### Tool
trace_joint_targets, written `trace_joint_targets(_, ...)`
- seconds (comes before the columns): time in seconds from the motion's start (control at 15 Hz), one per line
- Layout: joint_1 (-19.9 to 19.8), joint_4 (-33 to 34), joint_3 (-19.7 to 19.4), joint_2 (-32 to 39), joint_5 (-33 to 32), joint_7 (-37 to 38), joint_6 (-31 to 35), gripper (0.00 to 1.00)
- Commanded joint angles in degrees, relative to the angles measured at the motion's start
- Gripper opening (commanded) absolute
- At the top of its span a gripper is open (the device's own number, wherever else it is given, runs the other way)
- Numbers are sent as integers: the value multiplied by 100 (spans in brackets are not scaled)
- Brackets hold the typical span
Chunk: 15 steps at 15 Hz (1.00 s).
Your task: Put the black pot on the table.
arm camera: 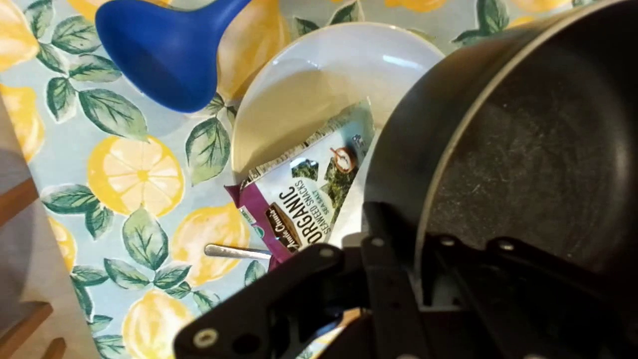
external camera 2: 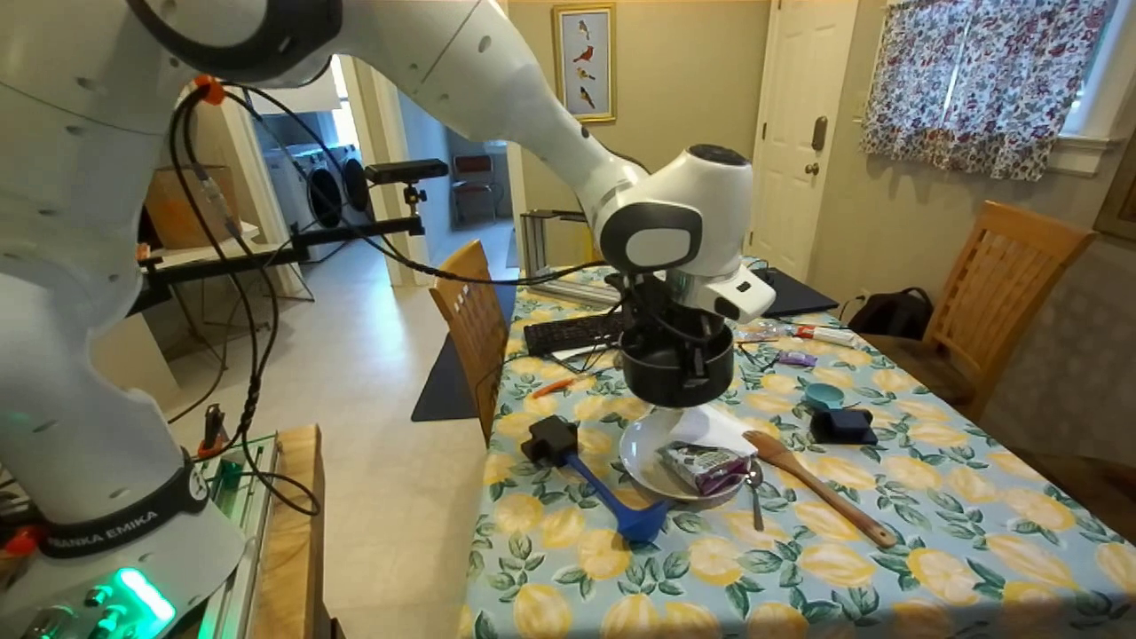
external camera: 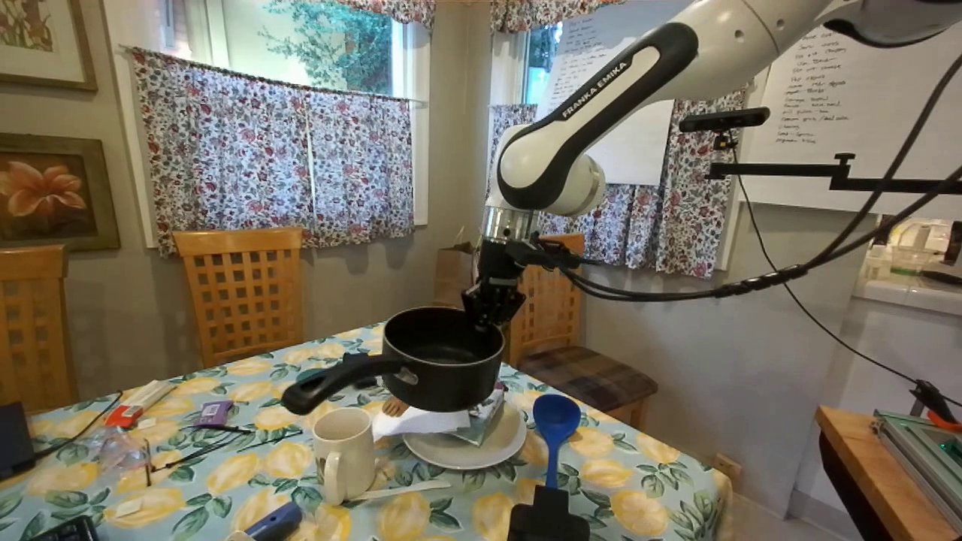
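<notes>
The black pot [external camera: 443, 387] hangs in the air above the white plate [external camera: 481, 455], level or nearly so, in an exterior view. Its long handle [external camera: 338, 382] points away from the gripper. The pot [external camera 2: 646, 380] also shows above the plate in an exterior view, its handle hidden there. My gripper [external camera: 488, 319] is shut on the pot's near wall, one finger inside and one outside. In the wrist view the gripper [arm camera: 414, 237] straddles the rim of the pot [arm camera: 428, 119]. The table [external camera 2: 550, 586] with its lemon-patterned cloth lies below.
A seaweed snack packet [arm camera: 309, 194] and white paper lie on the plate. Around it are a white mug [external camera: 346, 451], a blue ladle [external camera: 556, 421], a wooden spoon [external camera 2: 825, 486], a spoon [external camera 2: 756, 497] and a small blue cup [external camera 2: 824, 396]. Wooden chairs [external camera: 244, 293] stand around.
</notes>
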Motion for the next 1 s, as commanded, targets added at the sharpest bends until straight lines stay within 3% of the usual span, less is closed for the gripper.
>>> trace_joint_targets(0.0, -141, 1436, -196, 783, 290, 731, -736, 2)
trace_joint_targets(0.27, -378, 2535, -422, 1449, 425, 1539, -1343, 2)
trace_joint_targets(0.53, -668, 3193, -586, 1821, 591, 2329, -1811, 2)
trace_joint_targets(0.67, -764, 3352, -610, 1932, 706, 2761, -1890, 2)
trace_joint_targets(0.73, -660, 2865, -651, 1735, 432, 2392, -1647, 7)
trace_joint_targets(0.93, -753, 3065, -647, 1867, 472, 2643, -1708, 7)
